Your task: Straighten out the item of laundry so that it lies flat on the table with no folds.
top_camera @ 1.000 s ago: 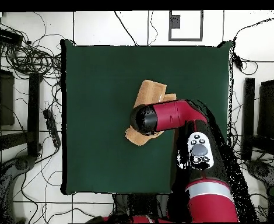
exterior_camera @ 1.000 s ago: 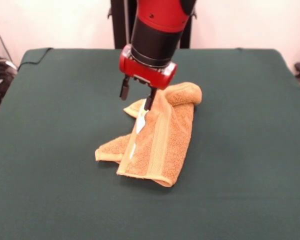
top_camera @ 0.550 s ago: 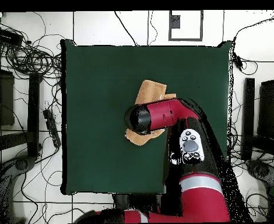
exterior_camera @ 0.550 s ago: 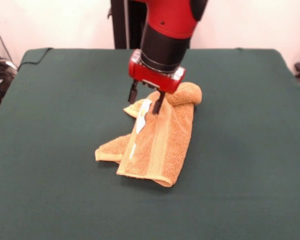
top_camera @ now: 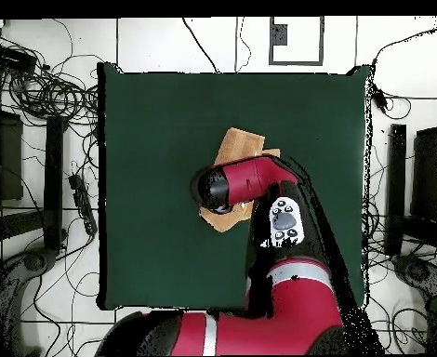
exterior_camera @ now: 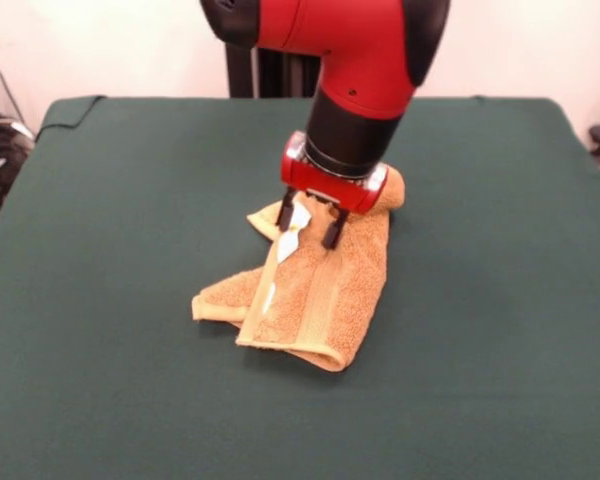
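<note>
The gripper [exterior_camera: 312,226] has slid sideways over the last second, from the towel's label edge toward the bunched far end, and it sits lower over the cloth now. Its two black fingers [exterior_camera: 332,231] are spread apart, holding nothing, tips just above the towel [exterior_camera: 320,300] or brushing it; I can't tell which. The white label [exterior_camera: 296,225] shows between the fingers in the front view.

The towel lies crumpled under and in front of the gripper: a long folded strip with a woven band running down it, a second flap poking out to the side, and a rolled lump at the far end tucked behind the red wrist. It has barely changed shape since a second ago.

The arm [exterior_camera: 355,60] drops in from above, black collar and red cuff pointing nearly straight down. From overhead, the arm [top_camera: 259,181] reaches across and covers most of the towel [top_camera: 239,145], which sits near the middle of the table [top_camera: 157,139].

Green cloth covers the table [exterior_camera: 100,300]. Cables [top_camera: 46,93] trail over the tiled floor beside it.
</note>
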{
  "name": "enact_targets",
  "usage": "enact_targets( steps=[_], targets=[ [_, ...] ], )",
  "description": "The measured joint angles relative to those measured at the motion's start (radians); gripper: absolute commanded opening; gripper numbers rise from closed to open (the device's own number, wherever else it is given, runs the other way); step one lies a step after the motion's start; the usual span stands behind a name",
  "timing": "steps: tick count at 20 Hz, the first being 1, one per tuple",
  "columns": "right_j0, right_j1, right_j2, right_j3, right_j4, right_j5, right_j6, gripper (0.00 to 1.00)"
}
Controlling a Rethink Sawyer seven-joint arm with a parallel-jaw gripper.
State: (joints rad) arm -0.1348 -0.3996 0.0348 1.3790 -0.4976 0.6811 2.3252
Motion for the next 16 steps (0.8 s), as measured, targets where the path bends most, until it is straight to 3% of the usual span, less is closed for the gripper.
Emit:
enact_targets(
  steps=[12,13,16],
  targets=[
    [-0.027,-0.009,0.000,0.001,0.002,0.000,0.000,1.00],
    [-0.036,-0.011,0.002,0.002,0.003,0.000,0.000,0.00],
    [-0.062,-0.022,0.007,0.011,0.004,0.000,0.000,0.00]
  ],
)
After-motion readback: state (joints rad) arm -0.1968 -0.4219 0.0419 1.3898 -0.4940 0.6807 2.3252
